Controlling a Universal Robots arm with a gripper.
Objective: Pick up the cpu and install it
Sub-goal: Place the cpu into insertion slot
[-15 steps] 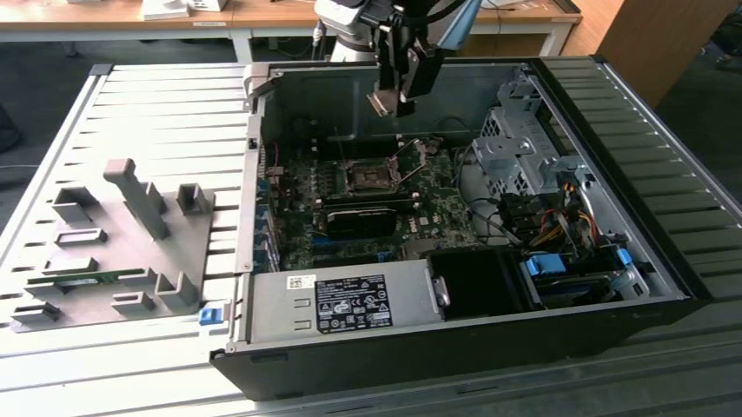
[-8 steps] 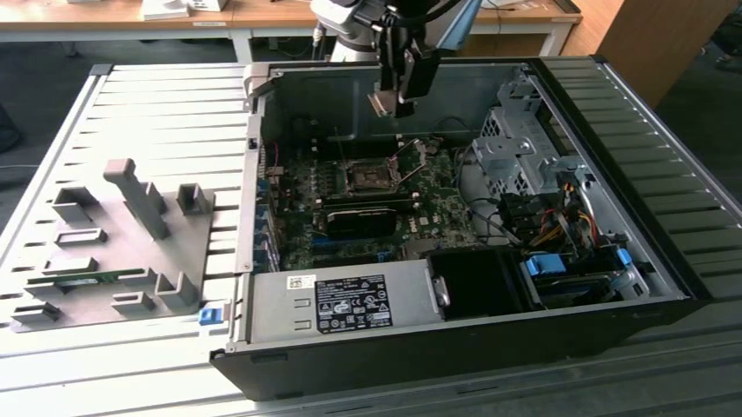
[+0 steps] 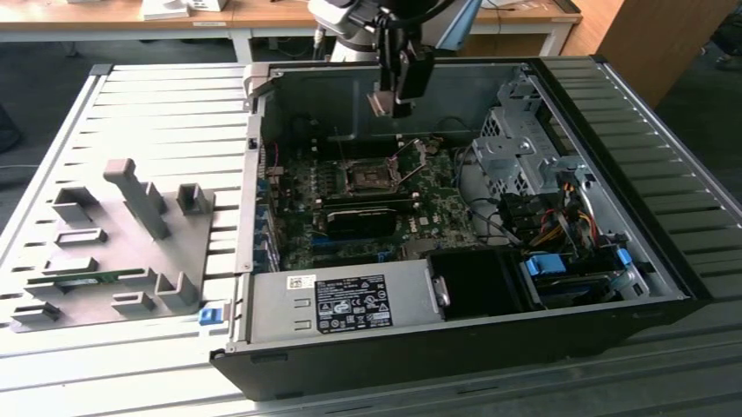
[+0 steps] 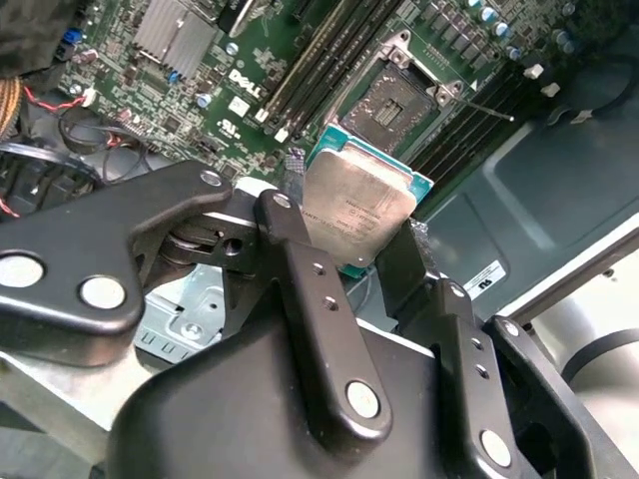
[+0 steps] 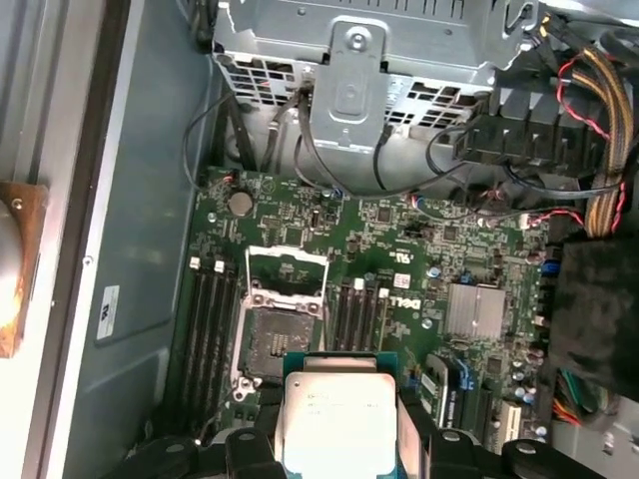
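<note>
Aloft — cpu (image 4: 359,205) in hand (image 4: 344,239), above motherboard (image 5: 399,249)

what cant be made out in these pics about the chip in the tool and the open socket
Underside of the small flat square silvery-topped cpu: turned away in both wrist views.
Its gripped edge: behind the black tool in the second wrist view, cut off by the picture's edge in the first.
Contacts inside the open metal-framed socket: too small in every view.
</note>
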